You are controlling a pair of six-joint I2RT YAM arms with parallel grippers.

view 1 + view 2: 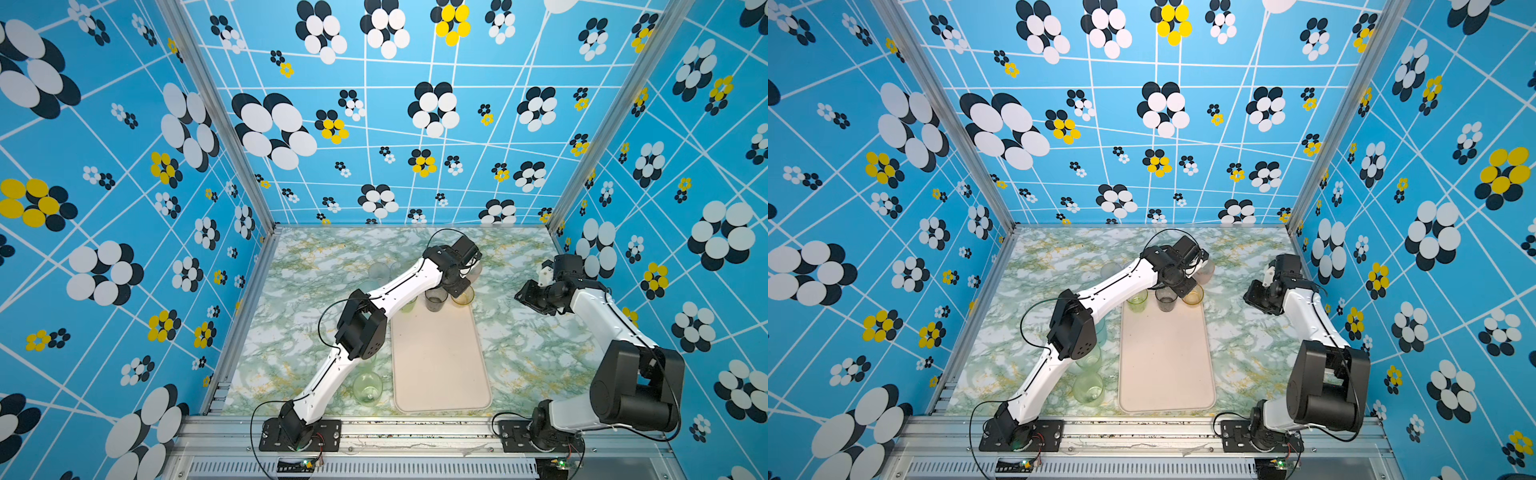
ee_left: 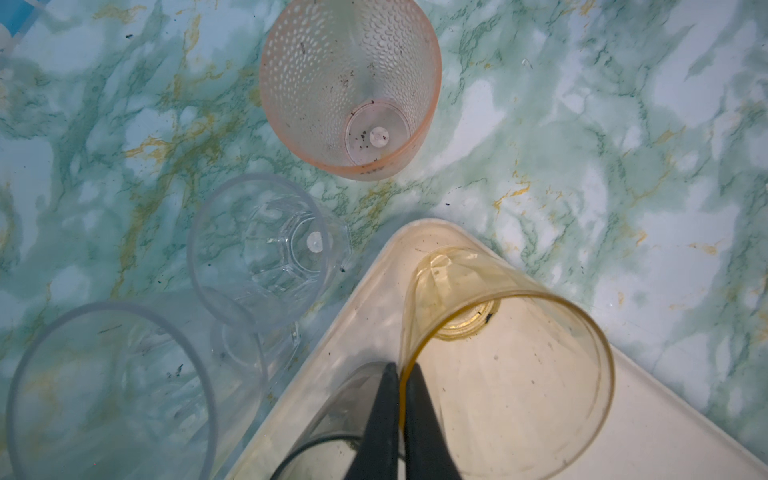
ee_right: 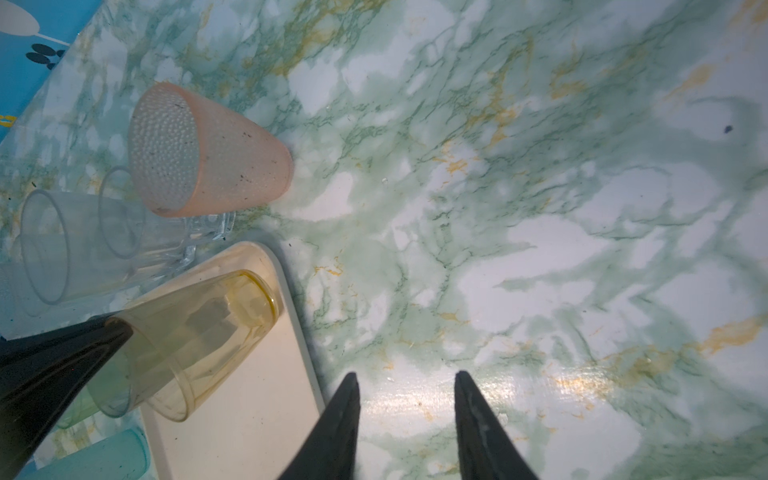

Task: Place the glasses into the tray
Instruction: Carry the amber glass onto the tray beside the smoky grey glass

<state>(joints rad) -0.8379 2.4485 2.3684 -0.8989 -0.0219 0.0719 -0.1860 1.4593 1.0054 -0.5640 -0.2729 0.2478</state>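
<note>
Currently, left fingers point(image 2: 384, 411) pinch the translucent amber tumbler point(image 2: 511, 374), apparently seated on the cream rectangular tray point(image 2: 665, 424); right fingers point(image 3: 345, 419) are spread.

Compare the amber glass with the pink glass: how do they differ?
The amber glass is smooth and see-through; the pink glass is dimpled and frosted. The amber glass is in the corner of the tray; the pink glass stands on the table outside it. The left gripper pinches the amber glass at its rim; no gripper holds the pink glass. Both are tumblers, mouth up.
</note>
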